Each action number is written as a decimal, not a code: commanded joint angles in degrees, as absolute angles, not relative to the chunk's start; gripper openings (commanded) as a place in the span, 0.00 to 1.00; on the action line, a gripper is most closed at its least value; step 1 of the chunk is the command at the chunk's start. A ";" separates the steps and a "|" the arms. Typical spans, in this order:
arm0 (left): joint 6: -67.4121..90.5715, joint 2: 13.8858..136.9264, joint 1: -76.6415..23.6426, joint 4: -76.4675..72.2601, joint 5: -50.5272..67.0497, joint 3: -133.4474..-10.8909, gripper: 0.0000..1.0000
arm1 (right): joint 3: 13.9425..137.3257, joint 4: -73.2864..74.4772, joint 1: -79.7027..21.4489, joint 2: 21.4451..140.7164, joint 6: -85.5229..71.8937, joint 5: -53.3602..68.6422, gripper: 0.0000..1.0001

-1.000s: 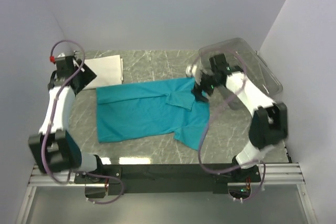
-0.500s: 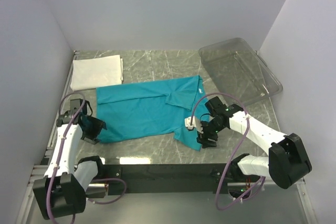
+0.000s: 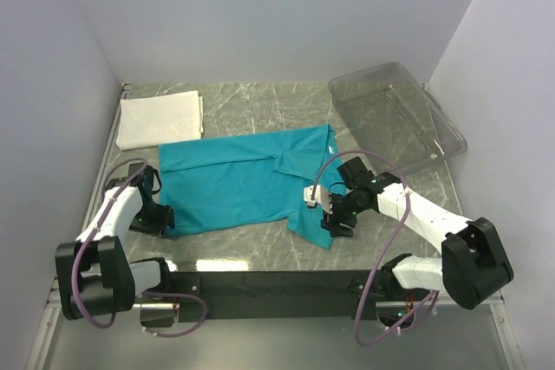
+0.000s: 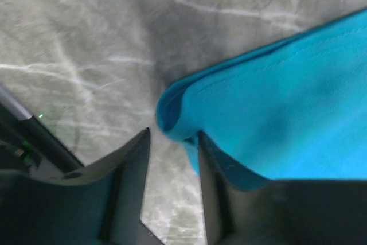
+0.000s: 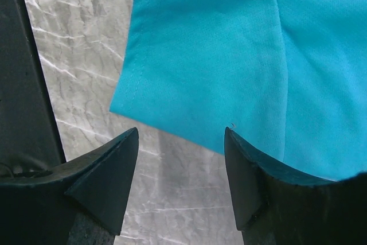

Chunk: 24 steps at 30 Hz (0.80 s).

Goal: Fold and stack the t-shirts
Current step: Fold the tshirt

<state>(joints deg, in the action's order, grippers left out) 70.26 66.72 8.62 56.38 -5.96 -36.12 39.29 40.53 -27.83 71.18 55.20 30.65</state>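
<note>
The teal-blue t-shirt (image 3: pixel 238 184) lies spread flat in the middle of the table. The white t-shirt (image 3: pixel 160 119) lies folded at the back left. My left gripper (image 3: pixel 161 217) is low at the teal shirt's near-left corner. In the left wrist view the gripper (image 4: pixel 174 140) is open with a narrow gap, and the rolled shirt corner (image 4: pixel 172 110) sits just at its tips. My right gripper (image 3: pixel 332 221) is at the near sleeve. In the right wrist view it (image 5: pixel 180 137) is wide open, with the sleeve hem (image 5: pixel 189 84) just ahead and bare marble between the fingers.
A clear plastic tray (image 3: pixel 434 123) stands at the back right. The table's dark front rail (image 3: pixel 277 282) runs close behind both grippers and also shows in the right wrist view (image 5: pixel 26 73). Walls close in on the left, back and right.
Both arms came from the back of the table down to the shirt's near edge. In the last half second the left gripper closed in on the corner and the right shifted slightly left.
</note>
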 commanded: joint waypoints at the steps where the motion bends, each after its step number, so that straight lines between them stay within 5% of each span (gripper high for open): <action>1: 71.37 68.81 8.44 52.56 -7.38 -36.91 0.41 | 41.22 41.74 -27.69 71.37 55.98 30.32 0.68; 5: 70.31 69.96 8.35 50.36 -7.12 -36.12 0.18 | 45.17 52.27 -26.90 72.77 63.27 34.00 0.65; 14: 67.85 66.63 8.35 47.81 -3.78 -34.10 0.04 | 43.33 53.28 -32.25 74.18 62.85 32.88 0.66; 24: 67.59 64.86 8.35 47.55 -2.46 -33.22 0.03 | 40.87 43.69 -41.56 78.75 52.74 24.61 0.57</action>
<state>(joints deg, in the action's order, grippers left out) 68.16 66.13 8.54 48.21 -3.62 -33.58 41.91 46.98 -39.51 77.89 56.10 27.73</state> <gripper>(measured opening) 0.043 0.585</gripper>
